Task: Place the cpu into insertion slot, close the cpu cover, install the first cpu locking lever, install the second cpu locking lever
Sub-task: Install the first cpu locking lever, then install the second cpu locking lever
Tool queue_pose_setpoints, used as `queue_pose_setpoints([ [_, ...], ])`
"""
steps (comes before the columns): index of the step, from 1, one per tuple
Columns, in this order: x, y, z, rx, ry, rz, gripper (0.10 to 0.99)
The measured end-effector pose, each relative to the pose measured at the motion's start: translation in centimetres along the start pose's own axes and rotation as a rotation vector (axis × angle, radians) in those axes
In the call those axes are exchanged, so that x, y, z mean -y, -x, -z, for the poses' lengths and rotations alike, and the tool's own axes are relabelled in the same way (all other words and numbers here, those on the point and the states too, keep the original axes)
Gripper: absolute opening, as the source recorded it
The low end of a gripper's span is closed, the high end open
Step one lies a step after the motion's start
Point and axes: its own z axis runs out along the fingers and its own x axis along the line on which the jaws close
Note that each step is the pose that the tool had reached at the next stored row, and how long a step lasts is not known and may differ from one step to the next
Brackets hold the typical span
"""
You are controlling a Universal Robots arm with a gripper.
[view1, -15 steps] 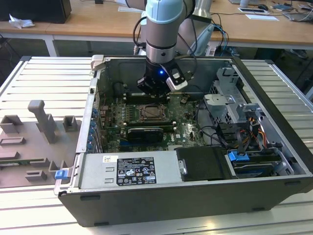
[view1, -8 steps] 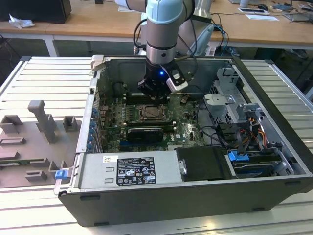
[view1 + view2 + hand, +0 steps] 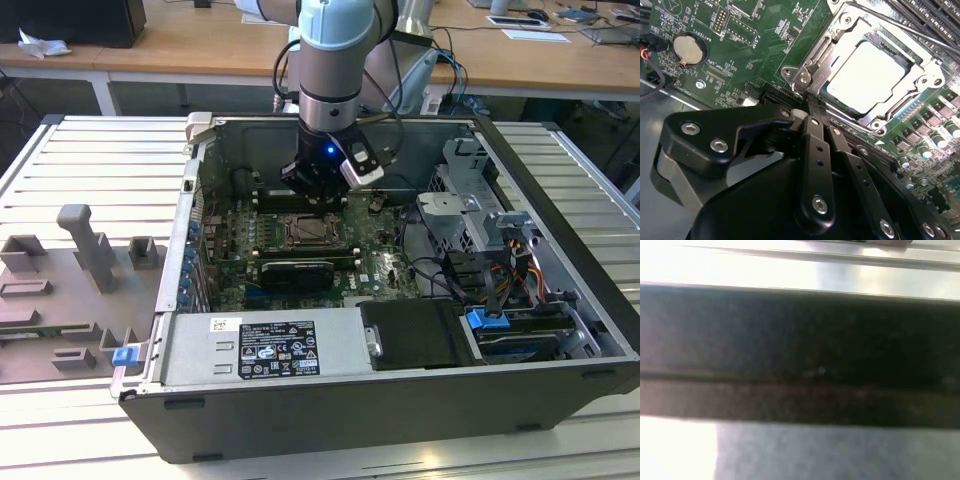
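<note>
Inside an open computer case [image 3: 560, 250], my gripper [image 3: 318, 198] reaches down just behind the insertion slot [image 3: 308, 232] on the green board. In the second wrist view the pale cpu [image 3: 867, 77] lies flat in the insertion slot [image 3: 875, 123]. The silvery cpu cover [image 3: 829, 64] lies closed around it, the chip showing through its window. A thin metal lever rod [image 3: 890, 27] runs along one side of the socket. My gripper [image 3: 810, 102] is shut, its black fingers [image 3: 815, 145] pressed together with their tips at the socket's hinge corner. Whether anything is pinched there I cannot tell.
A black graphics card [image 3: 295, 272] lies in front of the socket, and a power supply [image 3: 260, 345] fills the case's near side. Drive cage [image 3: 470, 215] and cables [image 3: 450, 265] crowd the exterior view's right. Memory slots [image 3: 925, 20] and a coin battery [image 3: 686, 49] flank the socket. A grey fixture tray [image 3: 70, 280] lies outside.
</note>
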Motion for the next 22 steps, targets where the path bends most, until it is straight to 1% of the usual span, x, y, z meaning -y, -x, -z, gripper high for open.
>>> queue_pose_setpoints([
  [4,-0.06,0.02,0.86,-0.0006,-0.001,0.0,0.106],
  [5,-0.07,0.02,0.93,-0.0006,-0.001,0.0,0.106],
  [22,0.3,0.0,0.96,-0.0006,-0.001,0.0,0.106],
])
